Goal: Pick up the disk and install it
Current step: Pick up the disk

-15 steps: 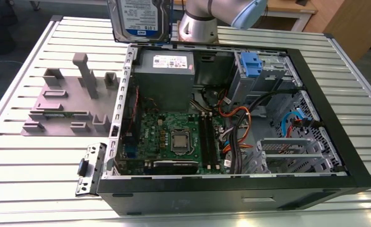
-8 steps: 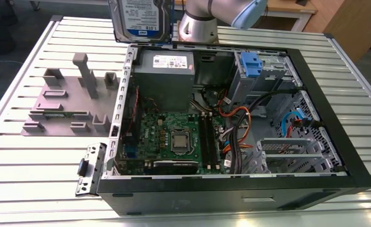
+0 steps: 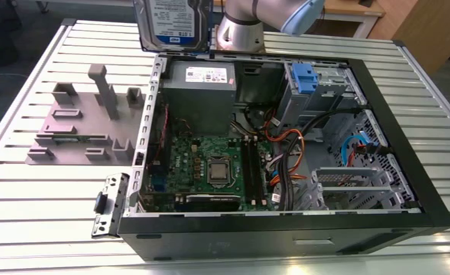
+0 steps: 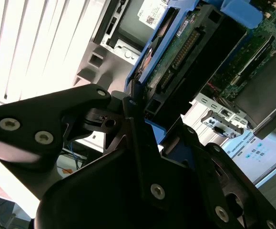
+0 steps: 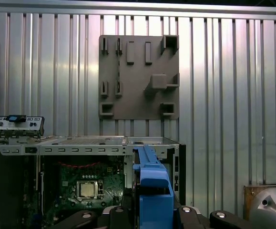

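Gripper [image 4: 149, 119] jaws are clenched on the disk [image 4: 185, 52], which sits edge-on between them. Its label face is hidden in the second wrist view. The exterior view crops its upper edge.

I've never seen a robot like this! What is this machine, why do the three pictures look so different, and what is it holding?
It is a robot arm with a gripper at its end, a bit like a hand. The exterior view comes from a camera standing off the arm; both wrist views come from cameras riding on the arm. On the metal table lies an open computer case with its green circuit board showing, and next to it, on the exterior view's left, a grey holder plate. The gripper is shut on the disk, a silver hard drive in a blue frame, held up in the air by the edge of the case. It is not yet in the case.
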You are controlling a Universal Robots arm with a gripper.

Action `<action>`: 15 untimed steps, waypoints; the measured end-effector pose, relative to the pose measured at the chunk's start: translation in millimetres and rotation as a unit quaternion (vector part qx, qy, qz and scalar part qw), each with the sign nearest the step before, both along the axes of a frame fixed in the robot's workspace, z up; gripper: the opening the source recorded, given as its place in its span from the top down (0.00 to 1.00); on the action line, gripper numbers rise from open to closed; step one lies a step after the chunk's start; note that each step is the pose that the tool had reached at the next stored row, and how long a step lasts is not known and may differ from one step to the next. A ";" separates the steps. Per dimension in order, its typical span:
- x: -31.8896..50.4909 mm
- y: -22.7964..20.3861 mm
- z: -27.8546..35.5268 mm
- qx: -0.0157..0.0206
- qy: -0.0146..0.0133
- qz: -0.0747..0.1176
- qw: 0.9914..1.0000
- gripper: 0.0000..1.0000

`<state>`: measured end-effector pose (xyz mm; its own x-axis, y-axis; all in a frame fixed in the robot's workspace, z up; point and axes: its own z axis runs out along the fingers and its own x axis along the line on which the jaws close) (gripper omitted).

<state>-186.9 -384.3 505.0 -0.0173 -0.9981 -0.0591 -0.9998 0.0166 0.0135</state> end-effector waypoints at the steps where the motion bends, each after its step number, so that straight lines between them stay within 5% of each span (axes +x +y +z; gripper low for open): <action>1: 0.2 0.0 0.0 0.000 0.000 0.000 1.000 0.64; 15: 4.0 0.0 -0.1 0.000 0.000 0.000 1.000 0.64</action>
<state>-182.9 -384.3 504.9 -0.0173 -0.9981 -0.0591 -0.9998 0.0166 0.0136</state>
